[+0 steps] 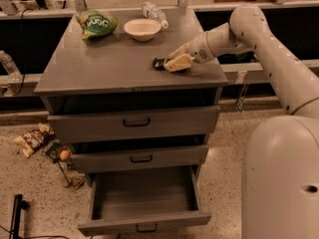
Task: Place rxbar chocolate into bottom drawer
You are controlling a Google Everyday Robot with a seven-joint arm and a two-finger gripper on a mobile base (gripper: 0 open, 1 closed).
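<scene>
The rxbar chocolate (158,63) is a small black bar lying on the right part of the grey cabinet top (109,68); only its left end shows. My gripper (172,62) is down at the bar, its pale fingers (178,62) lying over the bar's right end. The bottom drawer (144,200) stands pulled out at the foot of the cabinet, and its inside looks bare.
A green snack bag (95,23), a white bowl (142,29) and a clear plastic bottle (154,14) sit at the back of the top. The two upper drawers (135,123) are shut. Wrappers and scraps (35,139) lie on the floor at the left. My white base (281,183) fills the right.
</scene>
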